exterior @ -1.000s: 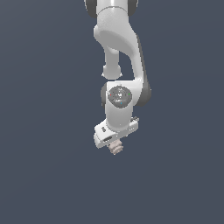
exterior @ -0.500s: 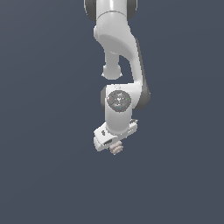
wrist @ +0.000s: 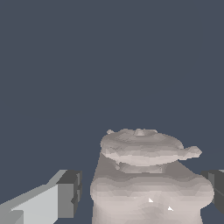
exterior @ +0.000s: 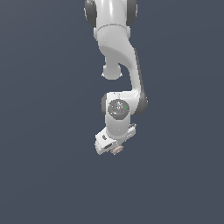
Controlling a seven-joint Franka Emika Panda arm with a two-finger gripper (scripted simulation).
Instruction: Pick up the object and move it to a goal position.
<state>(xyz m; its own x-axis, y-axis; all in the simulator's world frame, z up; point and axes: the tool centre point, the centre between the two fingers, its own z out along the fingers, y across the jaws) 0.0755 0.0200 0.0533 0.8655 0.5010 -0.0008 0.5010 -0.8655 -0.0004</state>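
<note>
The object (exterior: 116,149) is a small lumpy beige-tan chunk just under the tip of the white gripper (exterior: 113,148) in the exterior view. In the wrist view the object (wrist: 146,179) fills the space between the two fingers. One grey finger pad (wrist: 70,194) stands a small gap away from its side. The other finger (wrist: 216,188) sits at the object's opposite edge. The jaws are spread wide on either side of the object, and the gripper is open.
The white arm (exterior: 116,52) hangs down from the top of the exterior view. The background is a plain dark blue-grey surface (exterior: 43,175) all around, and no other objects show.
The wrist and gripper have come down a little over the object. The object has stayed where it was.
</note>
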